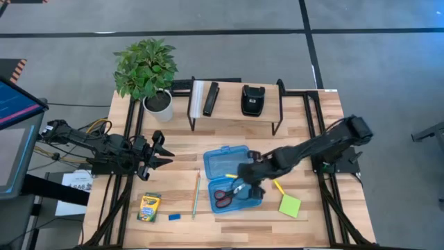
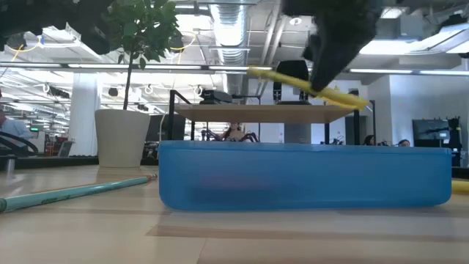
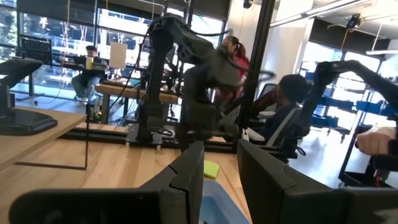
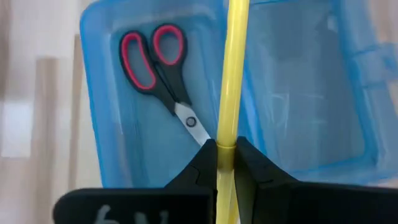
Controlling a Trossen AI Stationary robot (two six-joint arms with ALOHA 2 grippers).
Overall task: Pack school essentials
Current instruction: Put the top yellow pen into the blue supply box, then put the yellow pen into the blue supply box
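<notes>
A: Where is your yellow pencil (image 4: 231, 74)?
B: Pinched in your right gripper (image 4: 226, 149), held above the open blue case (image 1: 234, 179).
A: And in the case?
B: Your red-handled scissors (image 4: 159, 68) lie in one half.
A: Your left gripper (image 1: 158, 154)?
B: It hovers well apart on the table's left side, fingers slightly parted, holding nothing.

The wooden table (image 1: 326, 215) carries a potted plant (image 1: 147, 73), a black rack (image 1: 236, 104), an open blue case (image 1: 232, 182), a crayon box (image 1: 148, 207), an eraser (image 1: 174, 217), a green pencil (image 1: 195, 194) and a sticky pad (image 1: 290, 205).
</notes>
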